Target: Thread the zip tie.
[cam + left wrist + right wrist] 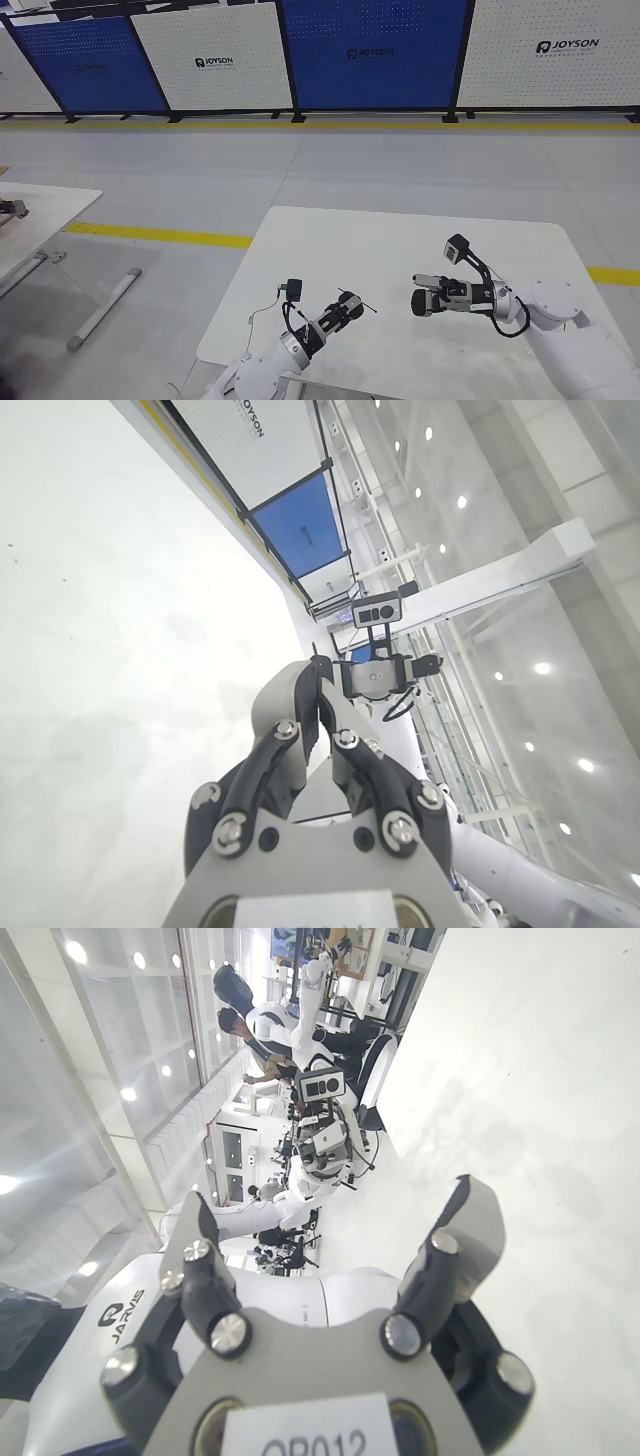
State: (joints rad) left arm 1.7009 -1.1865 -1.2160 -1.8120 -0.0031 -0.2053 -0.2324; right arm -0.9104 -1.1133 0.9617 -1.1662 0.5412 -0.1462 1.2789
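A thin black zip tie [366, 306] is pinched crosswise in my left gripper [352, 307] above the near part of the white table [400, 240]. In the left wrist view my left gripper [318, 695] is shut, and a short black tip of the zip tie [314, 648] pokes out past the fingertips. My right gripper [416, 301] hovers a short way to the right, facing the left one. In the right wrist view my right gripper [332, 1200] stands open with nothing between its fingers [472, 1208], and my left gripper [327, 1155] shows farther off.
The table top around both grippers is bare white. A second white table [40, 215] stands off to the left across the floor. Blue and white panels [370, 50] line the far wall.
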